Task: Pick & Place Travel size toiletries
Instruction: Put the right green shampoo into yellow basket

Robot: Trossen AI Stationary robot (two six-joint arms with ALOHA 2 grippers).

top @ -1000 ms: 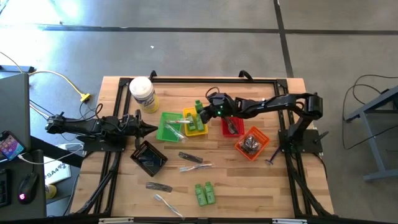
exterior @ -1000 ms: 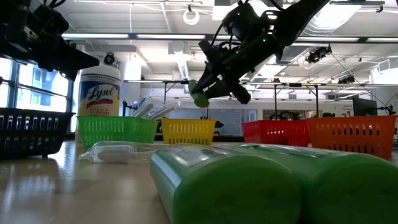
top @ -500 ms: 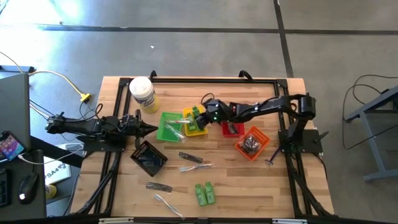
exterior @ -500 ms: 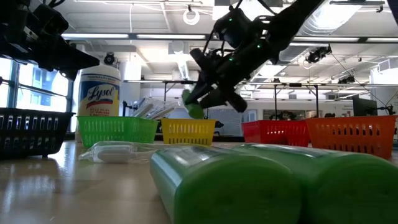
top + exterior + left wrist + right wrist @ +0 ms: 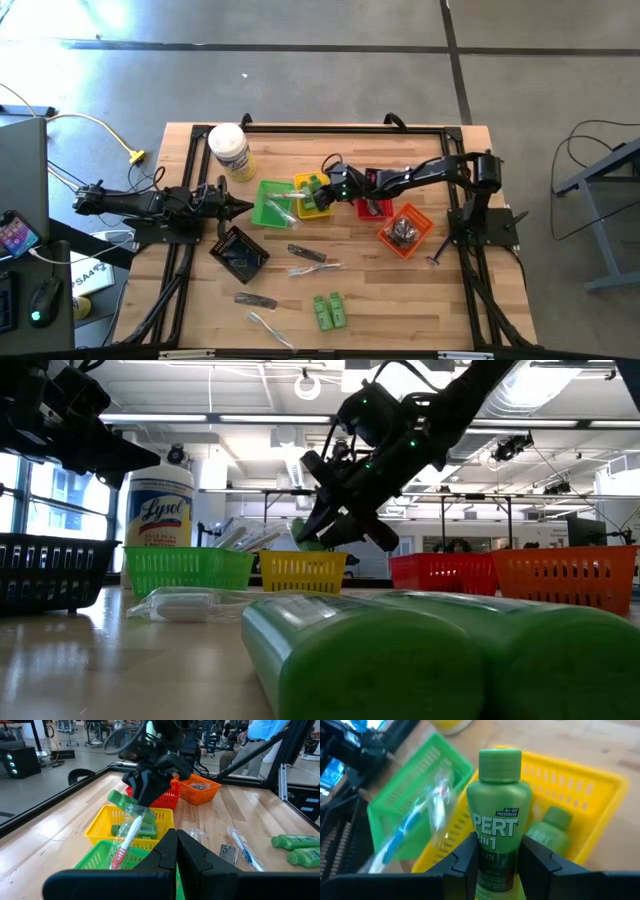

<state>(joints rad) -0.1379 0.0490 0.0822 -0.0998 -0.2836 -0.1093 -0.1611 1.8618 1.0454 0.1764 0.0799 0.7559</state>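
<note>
- High view: right gripper point(image 5: 323, 187) reaching over yellow basket point(image 5: 313, 205) near table point(image 5: 430, 290) centre, clamped partway on green bottle point(image 5: 316, 183). Green basket point(image 5: 270, 203) touching yellow one at its 9 o'clock; red basket point(image 5: 374, 207) at 3 o'clock, orange basket point(image 5: 405, 230) beyond at 4. Left gripper point(image 5: 240, 207) parked at 9 o'clock of green basket, closed and empty. Two more green bottles point(image 5: 329, 310) lying at 6 o'clock near front edge; black basket point(image 5: 240, 254) at 7.
- Low view: right gripper point(image 5: 325, 532) tilted down above yellow basket point(image 5: 302, 571), bottle point(image 5: 305, 538) just over rim.
- Left wrist view: closed fingers point(image 5: 172, 851) at bottom; wrapped toothbrush point(image 5: 126, 840) leaning across green basket point(image 5: 102, 856); another bottle point(image 5: 141, 831) inside yellow basket point(image 5: 106, 822).
- Right wrist view: bottle point(image 5: 498, 815) pinched between both fingers point(image 5: 465, 857), cap up, directly over yellow basket point(image 5: 570, 795) holding a second bottle point(image 5: 547, 834).
</note>
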